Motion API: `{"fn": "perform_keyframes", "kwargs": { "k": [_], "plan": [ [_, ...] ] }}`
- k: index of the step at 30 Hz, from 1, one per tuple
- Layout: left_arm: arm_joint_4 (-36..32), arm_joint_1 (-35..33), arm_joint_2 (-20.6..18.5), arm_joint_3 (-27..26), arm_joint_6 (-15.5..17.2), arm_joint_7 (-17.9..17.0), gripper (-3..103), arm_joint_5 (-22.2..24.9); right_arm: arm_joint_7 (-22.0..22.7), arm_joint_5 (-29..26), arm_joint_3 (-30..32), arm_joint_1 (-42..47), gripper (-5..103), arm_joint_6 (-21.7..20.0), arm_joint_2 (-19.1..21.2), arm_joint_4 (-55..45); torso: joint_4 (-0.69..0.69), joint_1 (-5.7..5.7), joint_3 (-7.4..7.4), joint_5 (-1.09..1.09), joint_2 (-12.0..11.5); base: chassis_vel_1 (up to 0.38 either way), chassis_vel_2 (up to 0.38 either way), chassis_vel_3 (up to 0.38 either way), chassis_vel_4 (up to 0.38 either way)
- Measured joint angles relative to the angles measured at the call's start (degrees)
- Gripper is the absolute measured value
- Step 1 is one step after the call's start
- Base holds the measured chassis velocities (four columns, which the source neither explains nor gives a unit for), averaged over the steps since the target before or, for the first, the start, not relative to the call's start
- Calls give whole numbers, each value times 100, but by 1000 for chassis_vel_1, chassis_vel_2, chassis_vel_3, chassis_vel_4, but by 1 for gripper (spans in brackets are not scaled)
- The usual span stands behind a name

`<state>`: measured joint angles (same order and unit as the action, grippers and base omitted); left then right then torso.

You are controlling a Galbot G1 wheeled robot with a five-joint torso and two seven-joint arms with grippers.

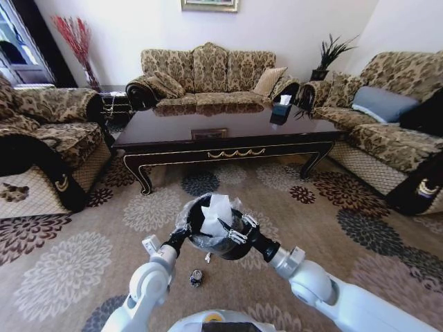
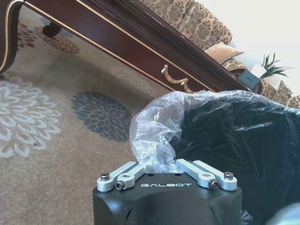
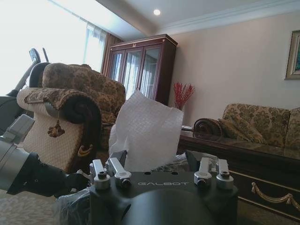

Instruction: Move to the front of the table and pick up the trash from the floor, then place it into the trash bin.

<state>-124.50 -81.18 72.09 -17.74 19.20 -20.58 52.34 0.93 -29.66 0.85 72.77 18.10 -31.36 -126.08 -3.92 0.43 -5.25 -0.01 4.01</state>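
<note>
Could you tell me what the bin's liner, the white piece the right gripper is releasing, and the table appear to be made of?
Liner: thin clear plastic film, crinkled and shiny, pinched by the left gripper.
White piece: being released by the right gripper in the bin's mouth; stiff, matte, finely textured, probably paper or tissue.
Table: dark wood with a glossy, mirror-like top and gold trim, possibly lacquered.
</note>
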Motion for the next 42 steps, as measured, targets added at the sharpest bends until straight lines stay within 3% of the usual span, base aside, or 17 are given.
{"fn": "perform_keyframes", "kwargs": {
  "k": [1, 3, 6, 10, 21, 36, 40, 42],
  "plan": [
    [2, -8, -5, -14, -1, 0, 3, 1, -29, -1, 81, 65, 74, 9, 13, -22, 0, 0, 0, 0, 0, 0, 0, 0, 0],
    [3, -22, -11, -34, -1, 0, 3, 1, -49, -1, 140, 116, 74, 20, 23, -38, 0, 0, 0, 1, 0, 0, 0, 0, 0],
    [-11, -91, -32, -128, -5, 0, 3, 2, -135, 46, 379, 408, 90, 66, 31, -94, 2, 0, 0, 2, 0, 0, 0, 0, 0],
    [-54, -139, -58, -208, -17, 3, 3, 16, -169, 101, 685, 760, 100, 88, -11, -157, 0, 0, 0, 2, 0, 0, 0, 0, 0],
    [-424, -379, -148, -436, -40, 4, 3, 142, -11, 135, 1346, 1243, 100, -163, -106, -265, 1, 0, 0, 1, 0, 0, 0, 0, 0],
    [-233, -499, 34, -1, -86, 88, 3, -287, 196, -308, 1255, 703, 100, -556, -64, -341, 0, 0, 0, 0, 0, 0, 0, 0, 0],
    [-186, -436, -13, -199, -117, 110, 3, -270, 403, -382, 1324, 708, 100, -582, -55, -242, 0, 0, 0, 1, 0, 0, 0, 0, 0],
    [-147, -381, -114, -595, -166, 110, 3, -144, 780, -539, 1346, 668, 100, -787, -152, -154, -1, 0, -1, 0, 0, 0, 0, 0, 0]
  ]
}}
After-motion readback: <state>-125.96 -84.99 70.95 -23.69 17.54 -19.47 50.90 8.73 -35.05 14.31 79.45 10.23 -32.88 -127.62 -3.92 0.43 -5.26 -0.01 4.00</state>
